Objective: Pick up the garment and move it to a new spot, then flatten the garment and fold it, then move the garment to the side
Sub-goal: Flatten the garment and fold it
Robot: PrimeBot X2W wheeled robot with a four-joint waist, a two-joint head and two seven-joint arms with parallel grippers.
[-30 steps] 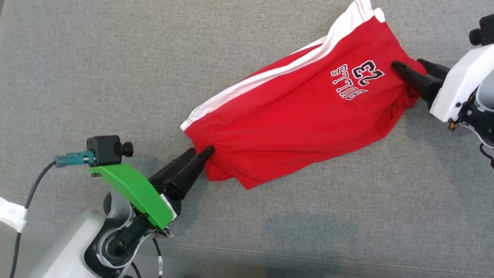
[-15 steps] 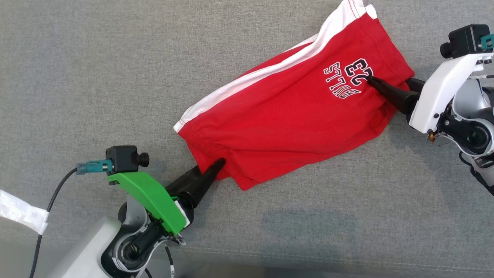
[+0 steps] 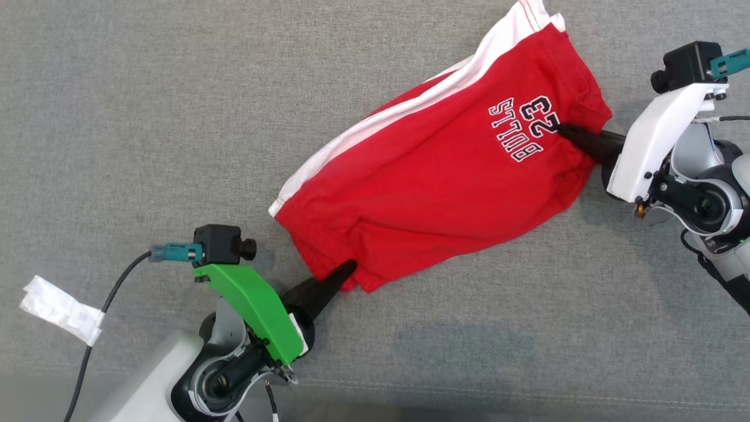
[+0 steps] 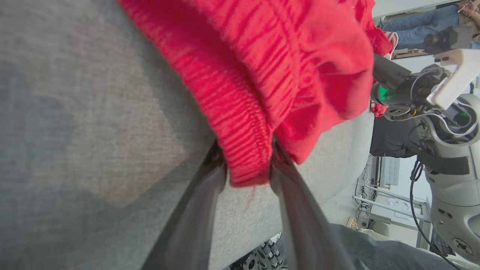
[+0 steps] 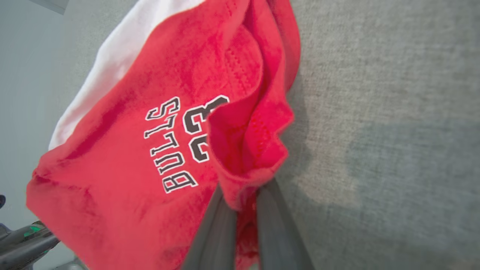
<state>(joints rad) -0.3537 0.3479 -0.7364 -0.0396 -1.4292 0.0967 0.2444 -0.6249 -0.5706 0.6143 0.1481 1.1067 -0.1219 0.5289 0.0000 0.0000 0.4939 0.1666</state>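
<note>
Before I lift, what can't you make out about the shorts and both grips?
- Head view: the red shorts hide the lower fingers of the left end effector and right end effector, so the pinched layers are unclear.
- Head view: the shorts' white-trimmed end is cut by the top edge.
- Right wrist view: a fold hides part of the printed number.

Left jaws and right jaws have clamped the red shorts [image 3: 445, 193].

grey woven fabric surface [image 3: 117, 88], a stitched seam [image 3: 498, 392] along its near edge
</note>
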